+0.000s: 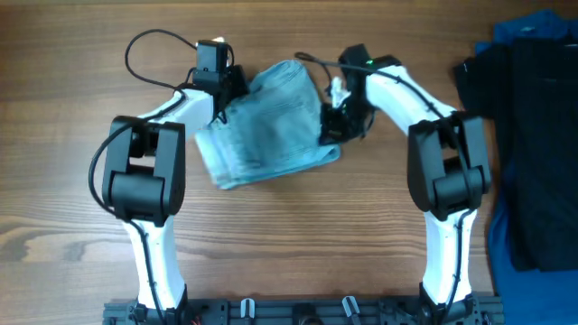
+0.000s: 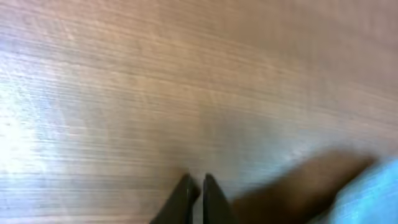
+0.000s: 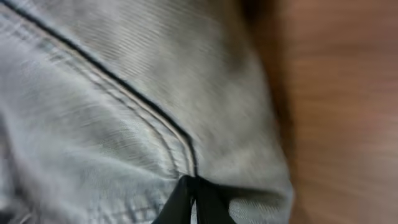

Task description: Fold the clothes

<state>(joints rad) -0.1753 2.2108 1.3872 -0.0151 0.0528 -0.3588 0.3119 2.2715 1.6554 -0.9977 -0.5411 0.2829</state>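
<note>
The shorts (image 1: 271, 126) lie in a compact folded bundle on the worktop (image 1: 289, 235), between my pincers. The left pincer (image 2: 194, 198) is pressed together over bare wood, just beside them. The right pincer (image 3: 194, 198) is pressed together over the denim, with nothing visibly pinched. I judge the folding nearly finished.

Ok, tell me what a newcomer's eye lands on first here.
The light blue denim shorts lie bunched in the middle of the wooden table. The right gripper sits, fingers shut, against a stitched seam of the denim, while the left gripper is shut over bare wood beside the cloth. A black garment lies at the table's right edge.
</note>
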